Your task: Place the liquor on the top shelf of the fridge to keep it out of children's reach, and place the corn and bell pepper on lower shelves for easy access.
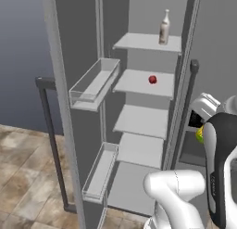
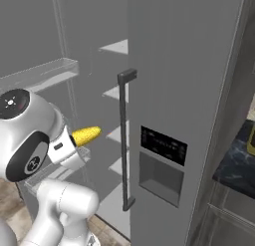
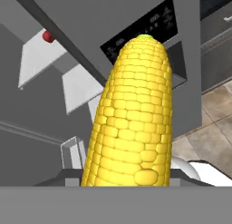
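The fridge (image 1: 88, 33) stands open. On its top shelf (image 1: 139, 41) the liquor (image 1: 164, 28) stands upright. The red bell pepper (image 1: 152, 79) lies on the shelf just below, and it also appears at the upper left of the hand view as the bell pepper (image 3: 47, 36). Two lower shelves (image 1: 143, 121) beneath it are bare. My gripper (image 2: 74, 140) is shut on the corn (image 2: 87, 135), whose tip points toward the closed right door. The fingers show on either side of the corn in the hand view. The hand hangs outside the fridge, in front of its closed right door (image 2: 189, 65).
Clear-walled door bins (image 1: 95, 82) (image 1: 102, 170) hang on the open left door. The closed door carries a vertical handle (image 2: 124, 140) and a black dispenser panel (image 2: 164, 145). A dark counter edge (image 2: 239, 160) lies to the right. Tiled floor lies below.
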